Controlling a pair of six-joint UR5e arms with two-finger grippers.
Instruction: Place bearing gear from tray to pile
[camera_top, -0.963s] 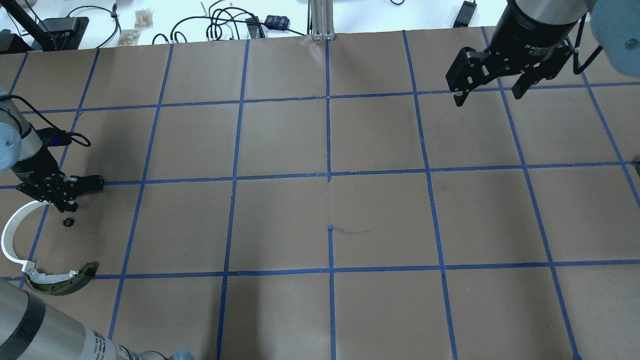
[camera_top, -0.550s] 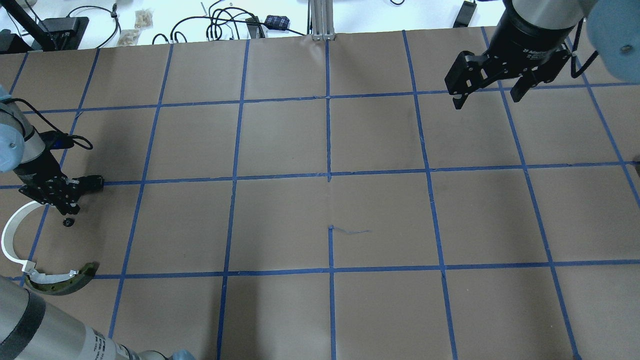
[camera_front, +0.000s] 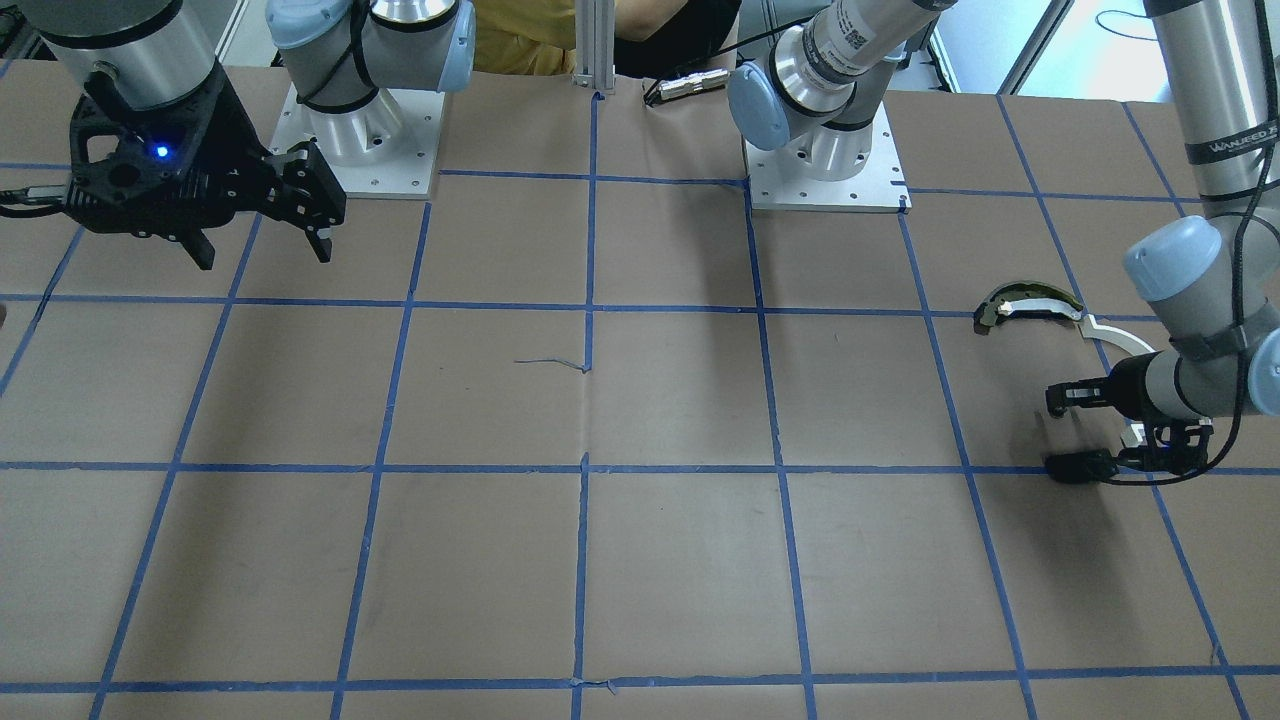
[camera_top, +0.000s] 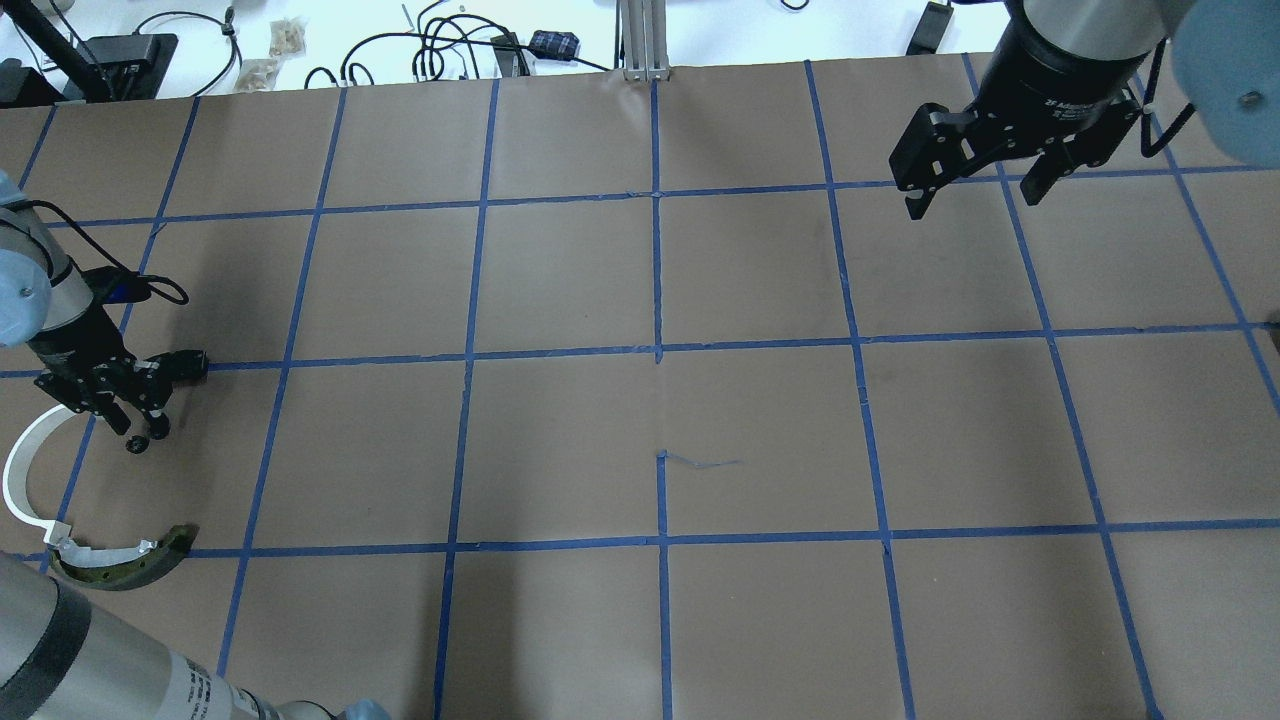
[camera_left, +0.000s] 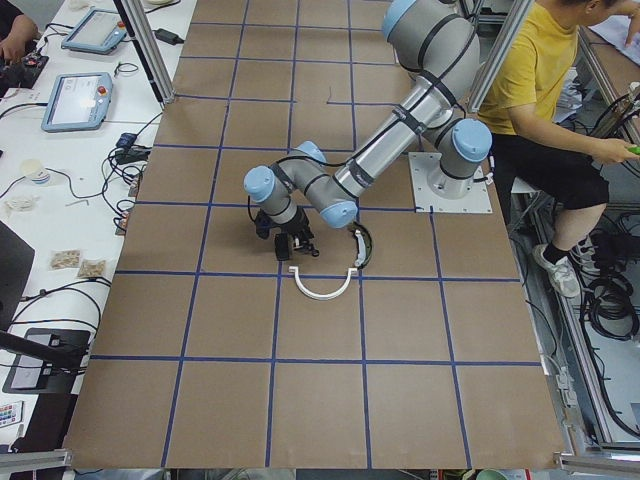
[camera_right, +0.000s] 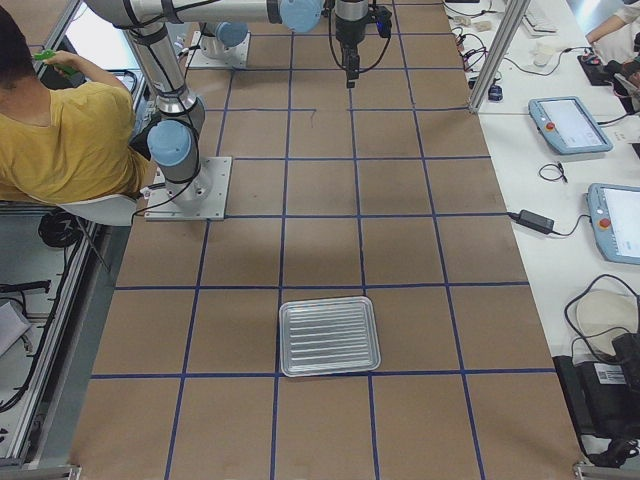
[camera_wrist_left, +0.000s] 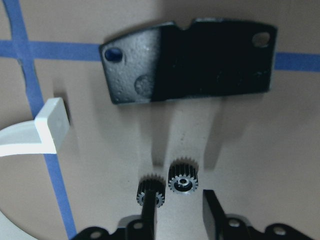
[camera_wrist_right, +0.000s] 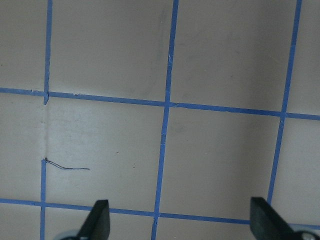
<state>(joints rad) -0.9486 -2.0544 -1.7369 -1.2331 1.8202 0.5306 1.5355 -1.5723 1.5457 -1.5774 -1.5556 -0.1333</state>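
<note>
At the tips of the left gripper (camera_wrist_left: 178, 200): stands spread, clasps nothing. Faces the bearing gear (camera_wrist_left: 183, 177) dead ahead, flat on the paper, hub up, centred between the two fingers and just past them; round, so offers no long axis to match. Covers part of a second gear (camera_wrist_left: 157, 186) with one finger; cannot tell whether touching. Farther on, meets the black plate (camera_wrist_left: 190, 62), white arc (camera_wrist_left: 47, 127) aside: seemingly within the pile (camera_top: 62, 540), well apart from the tray (camera_right: 330, 337). Far across the table, leaves the right gripper (camera_top: 975, 200) high, wide open, empty, much the farther claw.
</note>
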